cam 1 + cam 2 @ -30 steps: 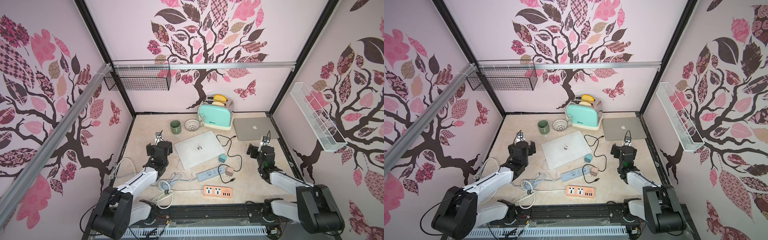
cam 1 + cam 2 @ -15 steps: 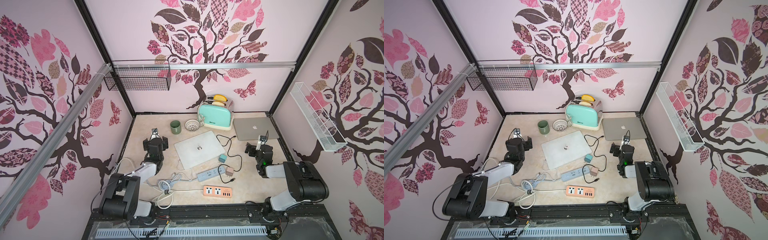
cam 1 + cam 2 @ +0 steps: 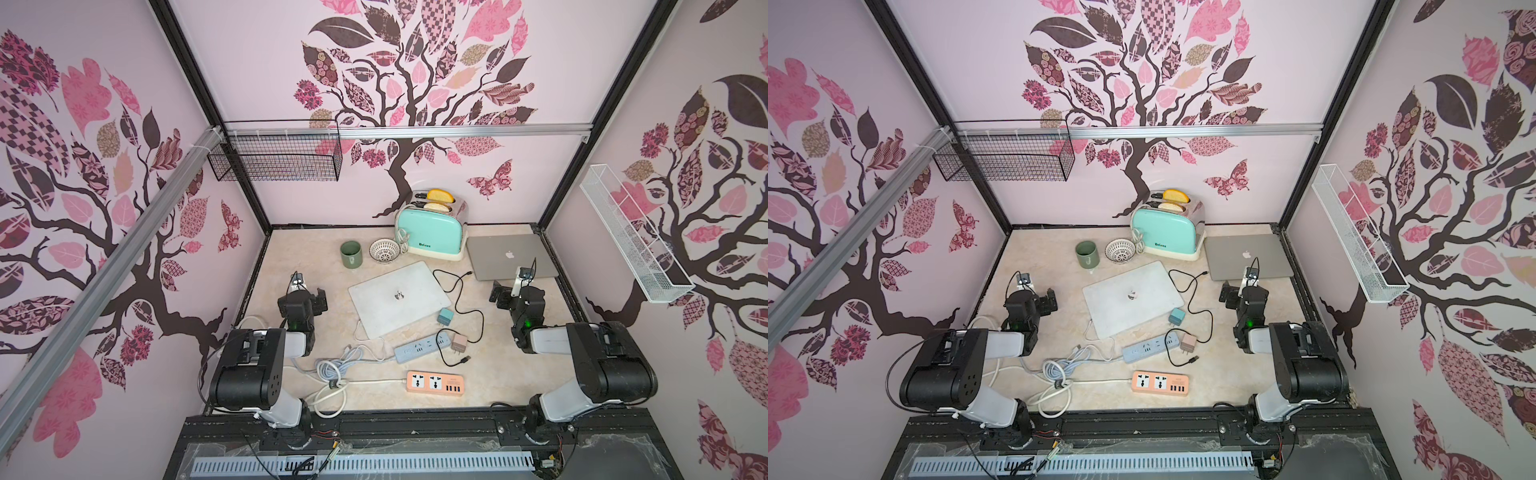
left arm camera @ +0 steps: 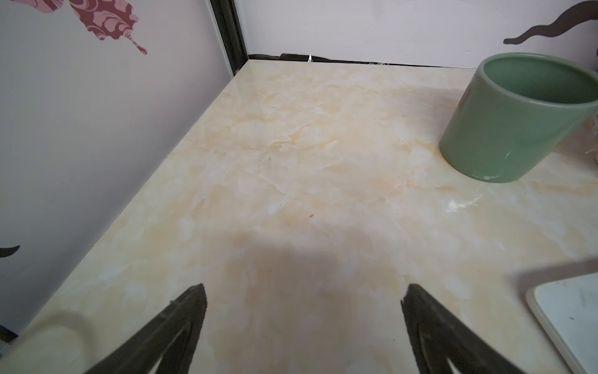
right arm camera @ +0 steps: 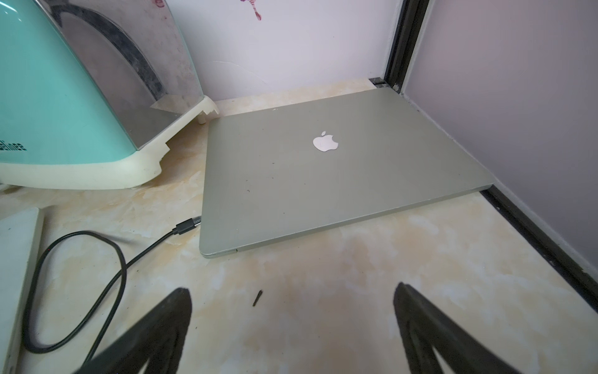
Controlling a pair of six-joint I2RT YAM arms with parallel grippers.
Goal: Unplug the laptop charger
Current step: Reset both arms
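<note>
A closed grey laptop (image 3: pixel 511 257) lies at the back right in both top views. A black charger plug (image 5: pixel 187 224) sits in its left edge. Its black cable (image 3: pixel 461 291) loops forward to a pink adapter (image 3: pixel 459 344) beside the blue-grey power strip (image 3: pixel 419 348). My right gripper (image 5: pixel 293 291) hovers open just in front of the grey laptop (image 5: pixel 323 175), nothing between its fingers. My left gripper (image 4: pixel 305 291) is open over bare table on the left (image 3: pixel 309 297), left of a closed white laptop (image 3: pixel 399 297).
A green mug (image 4: pixel 517 119), a white strainer bowl (image 3: pixel 384 250) and a teal toaster (image 3: pixel 430 228) stand along the back. A teal adapter (image 3: pixel 444 318), coiled white cables (image 3: pixel 332 368) and an orange power strip (image 3: pixel 434 382) lie near the front. Walls close in left and right.
Both arms have folded: their big elbow links swung up and back toward the front rail. The grippers stayed about where they were, both still open.
</note>
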